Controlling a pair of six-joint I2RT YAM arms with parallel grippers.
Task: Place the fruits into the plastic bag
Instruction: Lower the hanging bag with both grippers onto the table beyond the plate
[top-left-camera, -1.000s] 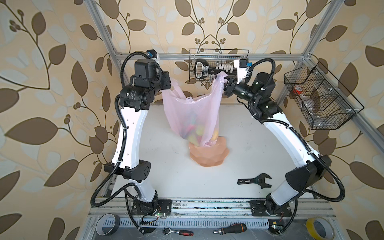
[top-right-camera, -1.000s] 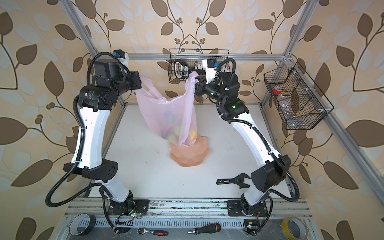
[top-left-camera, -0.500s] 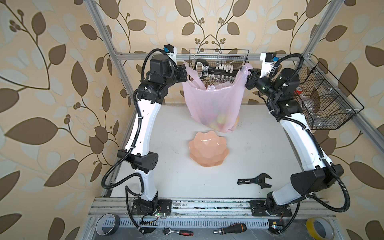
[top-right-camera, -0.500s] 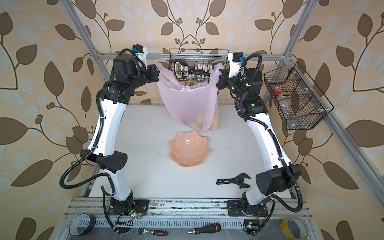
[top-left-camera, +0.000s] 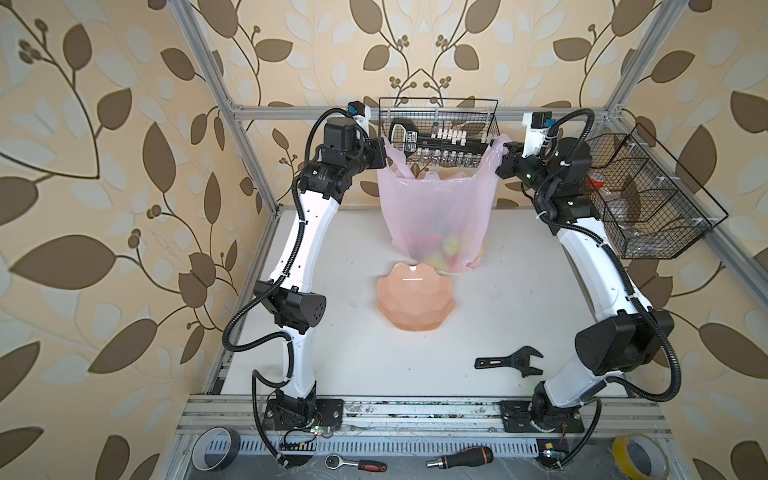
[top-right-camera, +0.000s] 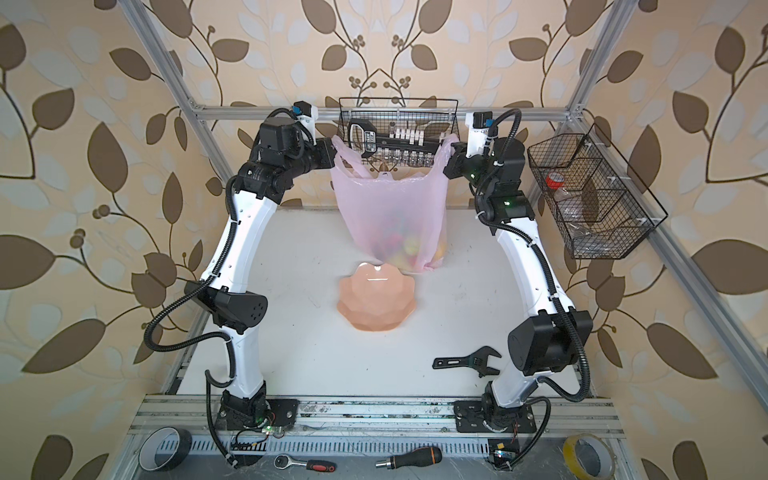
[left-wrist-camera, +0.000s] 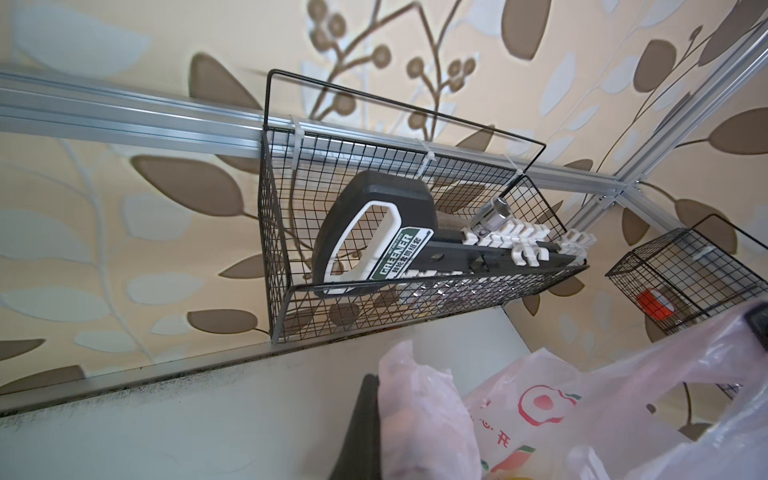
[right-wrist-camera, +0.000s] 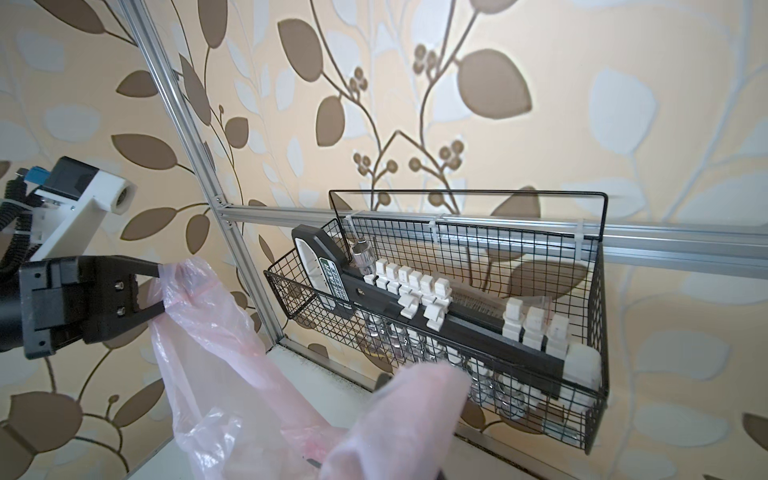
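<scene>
The left end effector (top-left-camera: 383, 154) and the right end effector (top-left-camera: 503, 150) each pinched a handle of the plastic bag (top-left-camera: 436, 208), which hung over the surface (top-left-camera: 357, 357) near its far edge, the fruits (top-left-camera: 441, 248) pooled at its bottom. The thin film might slip or tear, spilling them.

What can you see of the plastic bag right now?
The plastic bag is thin, translucent pale pink and crinkly, with a red print on one side. It hangs upright, stretched between the left tool and right tool, each shut on a loop handle. Coloured fruits bulge its bottom, which hangs by the far rim of the bowl; contact there is unclear.
</scene>
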